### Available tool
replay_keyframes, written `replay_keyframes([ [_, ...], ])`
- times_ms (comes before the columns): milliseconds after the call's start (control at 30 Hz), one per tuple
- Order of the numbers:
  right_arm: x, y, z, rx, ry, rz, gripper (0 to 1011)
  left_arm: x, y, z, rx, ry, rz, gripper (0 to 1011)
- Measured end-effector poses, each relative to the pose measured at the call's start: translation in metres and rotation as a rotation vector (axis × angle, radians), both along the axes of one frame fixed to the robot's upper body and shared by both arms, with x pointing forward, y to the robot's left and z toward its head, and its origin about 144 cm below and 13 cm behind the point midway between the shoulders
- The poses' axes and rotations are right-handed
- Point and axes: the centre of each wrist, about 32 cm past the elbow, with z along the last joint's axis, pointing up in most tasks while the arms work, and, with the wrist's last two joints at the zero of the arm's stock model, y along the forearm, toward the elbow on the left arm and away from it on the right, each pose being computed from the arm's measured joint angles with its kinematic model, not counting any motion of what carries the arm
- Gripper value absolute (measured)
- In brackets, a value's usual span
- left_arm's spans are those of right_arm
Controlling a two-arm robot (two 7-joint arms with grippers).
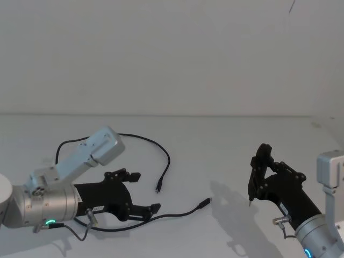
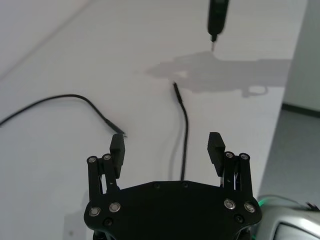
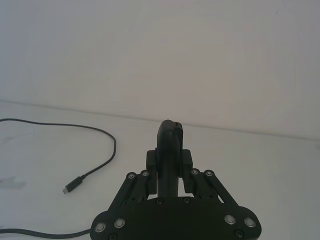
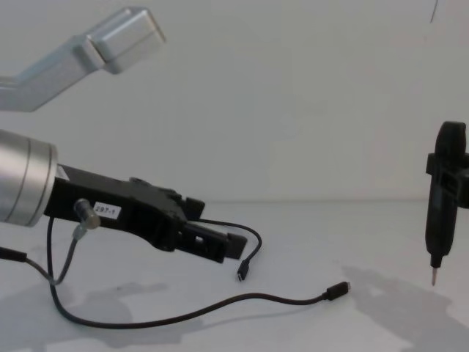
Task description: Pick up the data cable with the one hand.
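Workspace: white table [image 1: 226, 145], clock read from the head view with 12 o'clock away from the robot.

Entry 1. The left gripper [image 1: 144, 191] sits at about 8 o'clock, low over the table, with its jaws spread wide and nothing between them. In the chest view its fingers [image 4: 212, 246] hang above the surface, clear of the cable below.

Entry 2. The data cable [image 1: 169, 160] lies loose on the table, ungripped.
- One run arcs from behind the left arm through 11 o'clock. It drops to a plug near table centre, just beside the left gripper at its 3 o'clock.
- The other run comes out from under the gripper and trails toward 4 o'clock, ending in the second plug.
- In the left wrist view this second run passes on the table below the gap between the two fingers.

Entry 3. The right gripper [image 1: 260, 171] is at 4 o'clock, raised and clamped on a black pen-shaped tool [image 1: 251, 188]. The tool is upright with its metal tip down, above the table and apart from the nearer plug.
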Motion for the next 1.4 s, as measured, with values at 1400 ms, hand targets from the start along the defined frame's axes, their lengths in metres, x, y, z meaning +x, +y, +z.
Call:
replay_keyframes([
  [1400, 0.0, 0.0, 0.0, 0.0, 0.0, 0.0, 279, 0.036, -0.043, -0.012, 0.092, 0.274, 0.003, 1001],
])
